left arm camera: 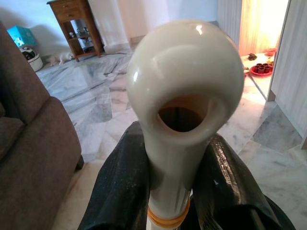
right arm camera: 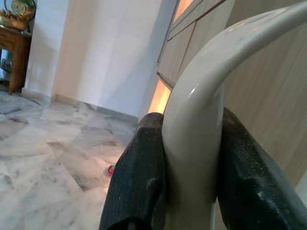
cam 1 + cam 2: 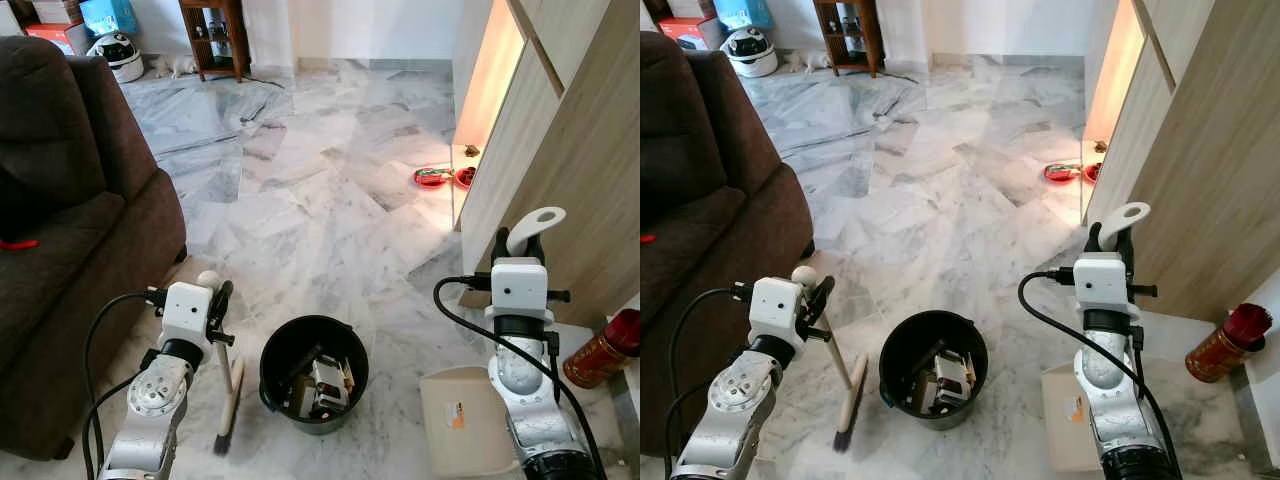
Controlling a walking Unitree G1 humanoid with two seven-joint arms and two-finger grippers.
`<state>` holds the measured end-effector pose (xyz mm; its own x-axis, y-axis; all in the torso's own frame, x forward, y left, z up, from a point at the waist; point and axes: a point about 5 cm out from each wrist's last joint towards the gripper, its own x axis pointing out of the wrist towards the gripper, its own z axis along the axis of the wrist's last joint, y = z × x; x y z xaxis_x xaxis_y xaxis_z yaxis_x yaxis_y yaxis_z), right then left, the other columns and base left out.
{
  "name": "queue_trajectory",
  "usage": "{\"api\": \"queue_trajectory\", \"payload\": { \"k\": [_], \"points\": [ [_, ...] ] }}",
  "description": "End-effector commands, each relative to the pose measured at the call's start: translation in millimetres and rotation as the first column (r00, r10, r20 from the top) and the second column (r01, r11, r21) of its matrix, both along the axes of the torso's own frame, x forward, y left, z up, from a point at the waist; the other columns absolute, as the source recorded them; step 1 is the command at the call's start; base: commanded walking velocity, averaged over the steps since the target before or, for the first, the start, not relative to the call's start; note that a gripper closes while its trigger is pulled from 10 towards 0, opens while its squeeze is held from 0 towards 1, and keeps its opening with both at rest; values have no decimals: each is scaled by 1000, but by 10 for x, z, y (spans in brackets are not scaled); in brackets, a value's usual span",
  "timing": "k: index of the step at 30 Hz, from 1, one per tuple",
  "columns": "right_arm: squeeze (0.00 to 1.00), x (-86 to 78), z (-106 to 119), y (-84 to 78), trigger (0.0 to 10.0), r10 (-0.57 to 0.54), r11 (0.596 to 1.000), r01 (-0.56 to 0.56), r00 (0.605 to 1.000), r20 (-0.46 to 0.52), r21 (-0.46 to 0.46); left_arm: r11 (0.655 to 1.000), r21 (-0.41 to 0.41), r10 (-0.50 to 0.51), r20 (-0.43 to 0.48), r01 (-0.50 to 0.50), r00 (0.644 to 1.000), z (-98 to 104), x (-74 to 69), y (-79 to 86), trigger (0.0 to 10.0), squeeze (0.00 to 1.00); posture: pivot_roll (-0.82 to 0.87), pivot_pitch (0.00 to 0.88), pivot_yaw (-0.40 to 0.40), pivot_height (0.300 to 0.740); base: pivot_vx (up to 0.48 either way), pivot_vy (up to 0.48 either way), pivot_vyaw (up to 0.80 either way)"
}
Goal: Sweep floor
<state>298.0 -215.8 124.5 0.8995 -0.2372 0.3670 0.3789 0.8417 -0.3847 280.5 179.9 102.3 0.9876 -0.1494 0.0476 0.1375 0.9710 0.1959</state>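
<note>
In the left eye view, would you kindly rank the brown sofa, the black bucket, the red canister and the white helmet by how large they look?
1. Brown sofa, by far the largest.
2. Black bucket.
3. Red canister.
4. White helmet; it sits much farther from the camera.

Round black plastic bin point(image 3: 313, 372) sits between my arms; brown fabric sofa point(image 3: 70, 230) left, light wooden cabinet point(image 3: 570, 150) right.
</note>
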Motion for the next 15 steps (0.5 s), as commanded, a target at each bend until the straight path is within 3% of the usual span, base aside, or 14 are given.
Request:
{"api": "queue_trajectory", "payload": {
  "k": [1,15],
  "points": [
    [0,22,89,-33,10000,-2,1000,3,999,42,-15,1000,2,3,63,-3,998,107,6,11,10000,0,90,94,72,740,0,0,0],
    [0,36,59,8,10000,10,1000,-10,999,33,9,1000,-6,-11,72,11,997,107,3,-37,10000,0,86,119,73,740,0,0,0]
  ]
}}
